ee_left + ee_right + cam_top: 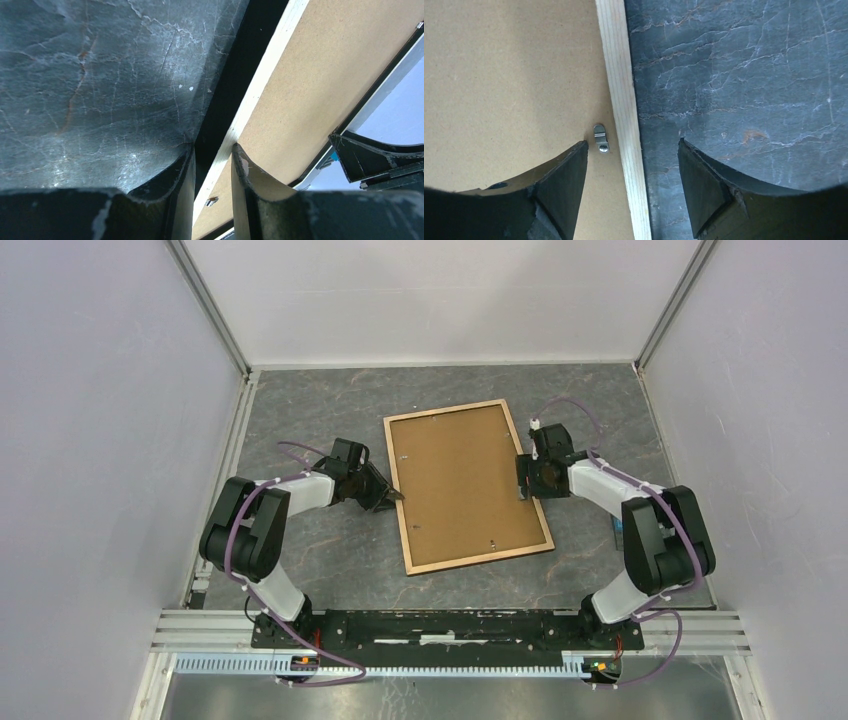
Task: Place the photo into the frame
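The frame [480,557] lies back-up on the dark table, its light wood rails around the brown backing board [465,480]. The photo is hidden. My left gripper [397,496] is at the frame's left rail. In the left wrist view the gripper [212,147] is closed on the rail [260,85], one finger outside it and one on the backing board [325,75]. My right gripper [521,490] is at the right rail. In the right wrist view the gripper [631,145] is open and straddles the rail [619,75], one finger over the board [509,75].
A small metal turn clip [600,137] sits on the board beside the right rail, and another [212,201] beside the left rail. White walls close in the table on three sides. A small blue item [617,530] lies by the right arm.
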Action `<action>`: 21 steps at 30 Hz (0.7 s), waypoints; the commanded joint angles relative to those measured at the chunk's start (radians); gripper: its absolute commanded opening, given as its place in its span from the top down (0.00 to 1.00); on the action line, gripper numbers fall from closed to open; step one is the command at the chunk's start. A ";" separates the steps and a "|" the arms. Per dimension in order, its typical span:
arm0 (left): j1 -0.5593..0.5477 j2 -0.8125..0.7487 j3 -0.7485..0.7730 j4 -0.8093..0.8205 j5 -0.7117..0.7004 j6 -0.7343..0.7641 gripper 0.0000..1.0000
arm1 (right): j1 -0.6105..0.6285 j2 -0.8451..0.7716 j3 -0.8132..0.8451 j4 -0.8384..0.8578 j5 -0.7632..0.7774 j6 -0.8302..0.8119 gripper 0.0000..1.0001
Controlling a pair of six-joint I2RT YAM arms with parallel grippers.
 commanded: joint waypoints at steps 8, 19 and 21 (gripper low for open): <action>0.000 0.082 -0.068 -0.127 -0.107 0.022 0.98 | 0.007 0.030 -0.005 0.025 0.025 0.097 0.46; 0.000 0.081 -0.070 -0.120 -0.102 0.013 0.98 | 0.051 -0.004 -0.015 -0.002 0.030 0.140 0.62; 0.000 0.075 -0.074 -0.117 -0.103 0.010 0.98 | 0.059 0.002 -0.011 -0.001 0.037 0.156 0.63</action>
